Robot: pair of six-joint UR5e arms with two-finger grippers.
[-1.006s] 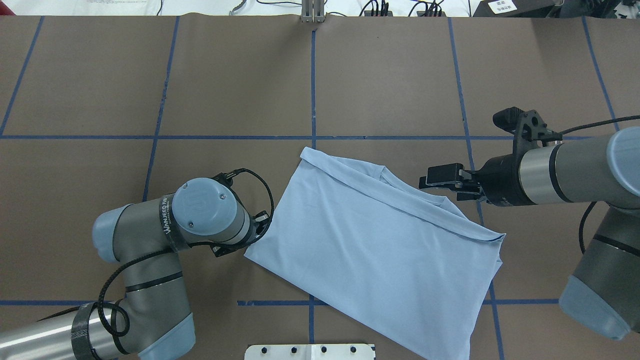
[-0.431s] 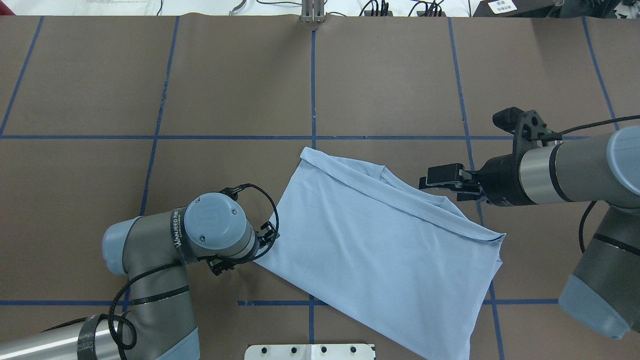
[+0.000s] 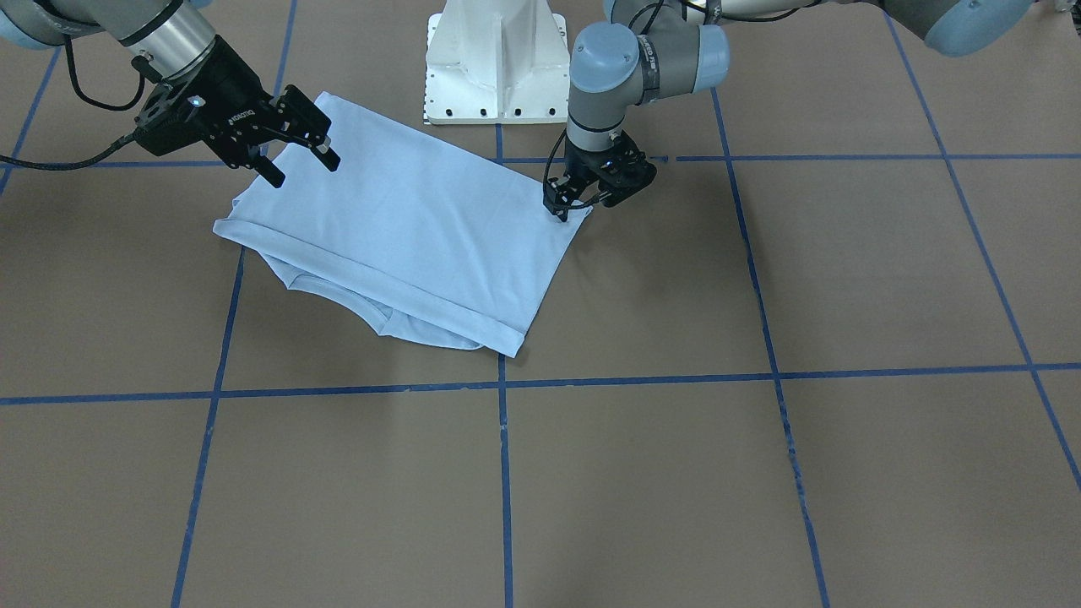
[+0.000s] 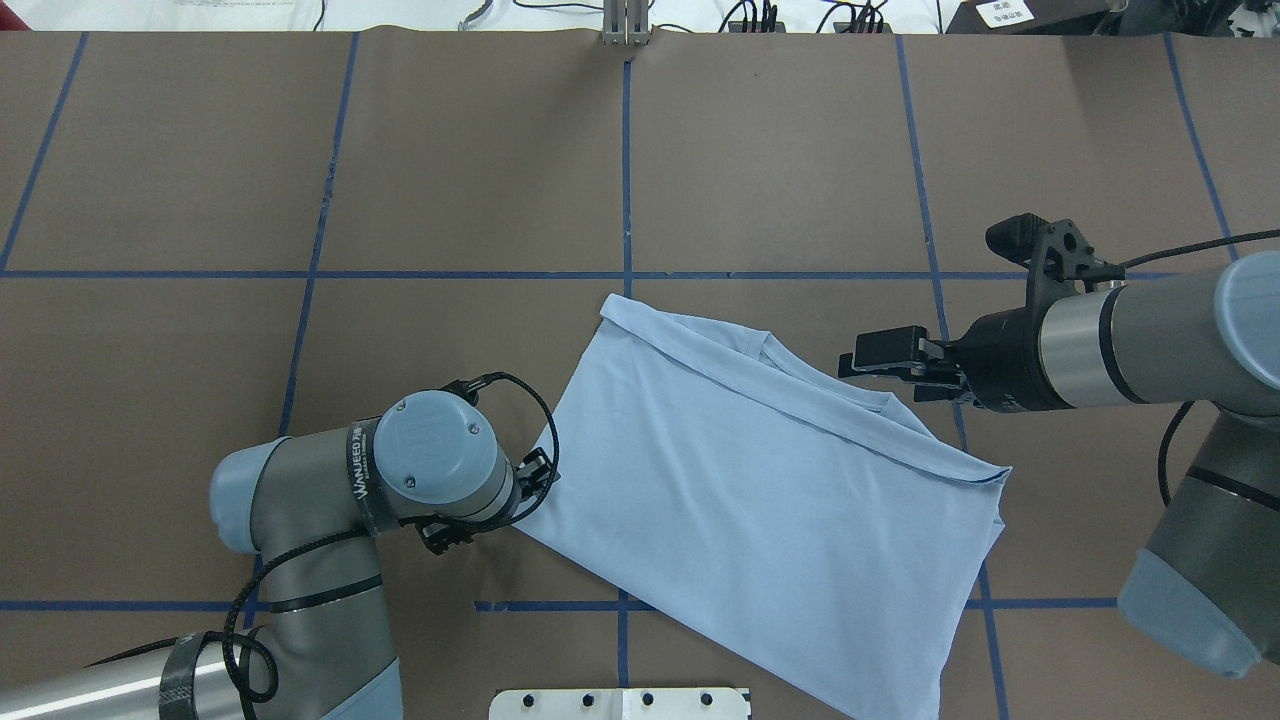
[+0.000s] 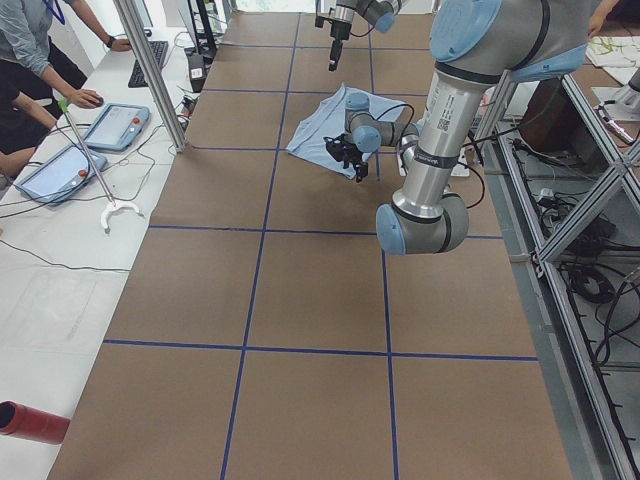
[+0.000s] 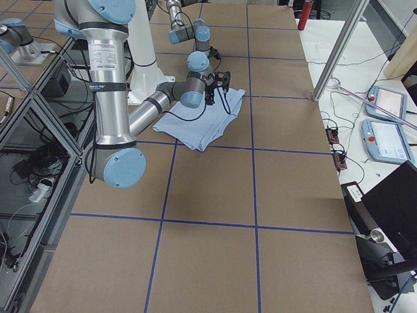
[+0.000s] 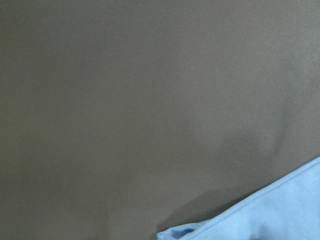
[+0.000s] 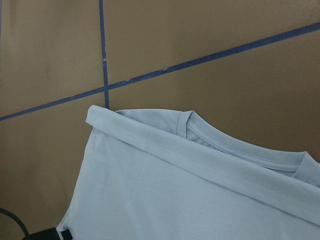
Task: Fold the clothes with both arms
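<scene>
From the front, the light blue T-shirt (image 3: 405, 228) lies folded on the brown desk (image 3: 760, 464), just in front of the white pedestal (image 3: 498, 59). Its collar edge is on the side away from the pedestal. The left end effector (image 3: 570, 205) points down onto the shirt's corner and touches the cloth, but I cannot tell whether it is clenched on it. The right end effector (image 3: 302, 167) hangs released over the opposite edge, its 2 fingers spread. From overhead, the T-shirt (image 4: 750, 500) sits askew across a blue tape line (image 4: 625, 150). The left end effector (image 4: 535, 485) is mostly hidden under its wrist at the shirt's corner. The right end effector (image 4: 855, 365) slants steeply down, just beside the collar. From the left end, the near arm's end effector (image 5: 345, 155) meets the T-shirt (image 5: 320, 125) at its near corner. The left wrist view shows only desk and a hem of the T-shirt (image 7: 280, 210). The right wrist view looks down on the T-shirt (image 8: 175, 200), with its folded band and collar.
</scene>
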